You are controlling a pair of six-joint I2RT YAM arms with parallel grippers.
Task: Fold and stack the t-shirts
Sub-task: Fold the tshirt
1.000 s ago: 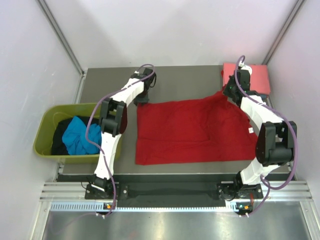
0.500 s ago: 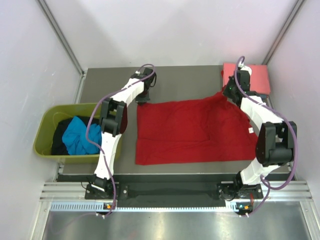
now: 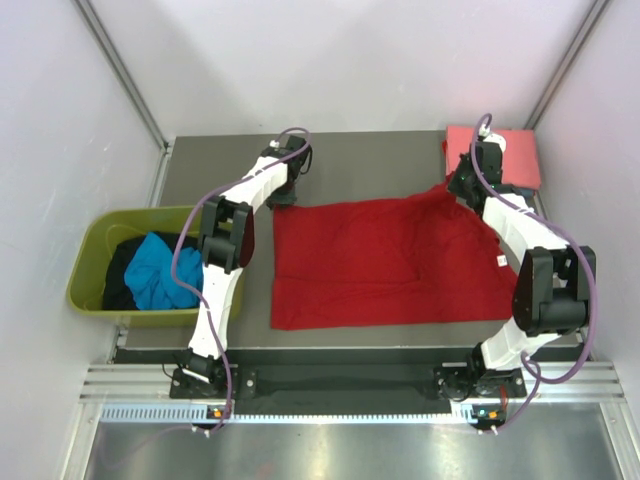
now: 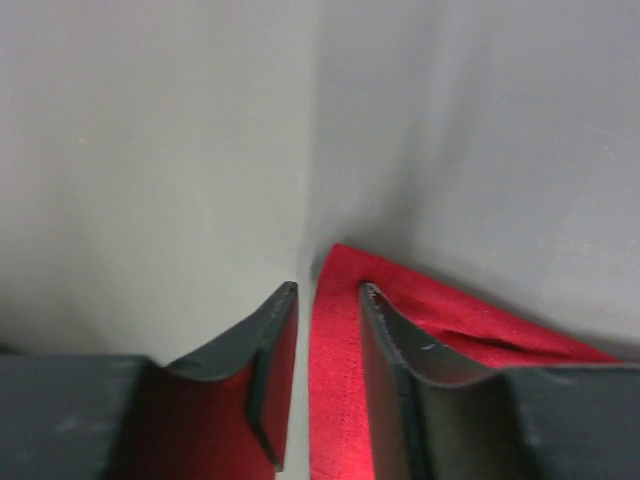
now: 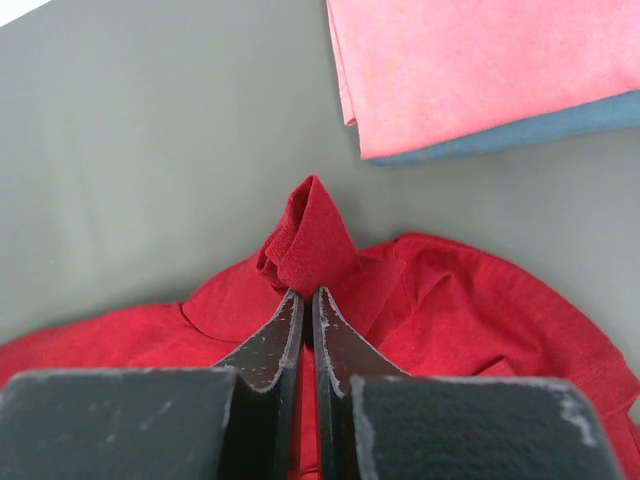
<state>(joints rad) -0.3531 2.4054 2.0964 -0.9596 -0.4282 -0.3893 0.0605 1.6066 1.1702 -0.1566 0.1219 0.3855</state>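
Note:
The bright red t-shirt (image 3: pixel 390 260) lies spread flat across the middle of the table. My left gripper (image 3: pixel 283 198) sits at its far-left corner. In the left wrist view that gripper (image 4: pixel 329 288) is open, and the red corner (image 4: pixel 335 380) lies flat between its fingers. My right gripper (image 3: pixel 455 188) is at the shirt's far-right edge. It (image 5: pixel 308 293) is shut on a raised pinch of the red cloth (image 5: pixel 310 230). A folded salmon-pink shirt (image 5: pixel 480 60) rests on a folded blue shirt (image 5: pixel 540 128) at the far-right corner.
An olive-green tub (image 3: pixel 90 250) stands on the table's left side, holding a turquoise shirt (image 3: pixel 155 270) and a black one (image 3: pixel 120 275). White walls close in on both sides and at the back. The folded stack (image 3: pixel 510 150) lies just beyond my right gripper.

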